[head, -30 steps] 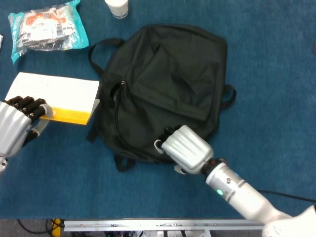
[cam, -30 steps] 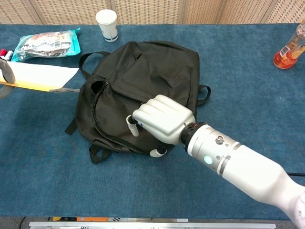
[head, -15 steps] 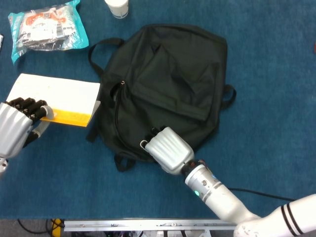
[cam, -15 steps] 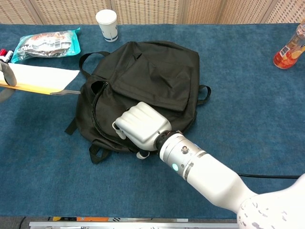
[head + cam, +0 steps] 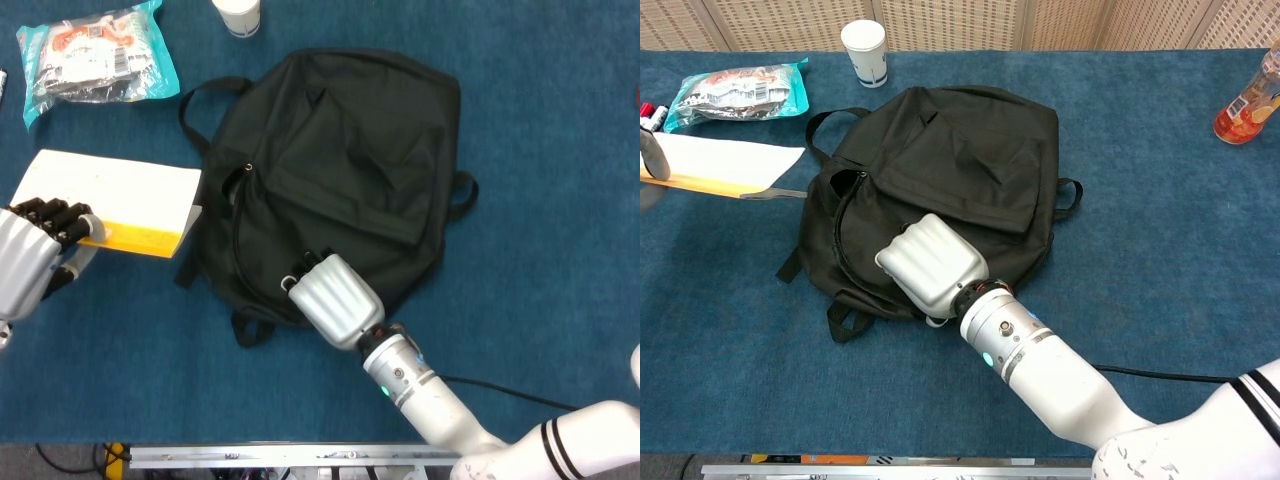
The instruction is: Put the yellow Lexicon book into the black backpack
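The left hand [image 5: 35, 262] grips the book [image 5: 115, 200] by its near corner, long axis running nine-to-three toward the backpack [image 5: 330, 180] opening just at three o'clock, where the right hand [image 5: 333, 298] presses fingers-down on the fabric, its grip hidden.

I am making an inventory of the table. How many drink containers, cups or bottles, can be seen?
2. A white paper cup stands at the far edge, behind the black backpack. A bottle with orange-red contents stands at the far right edge, cut off by the frame; others may lie outside view.

Black backpack [image 5: 340, 170], yellow-edged white book [image 5: 115, 195], blue table [image 5: 560, 200], silver hands.
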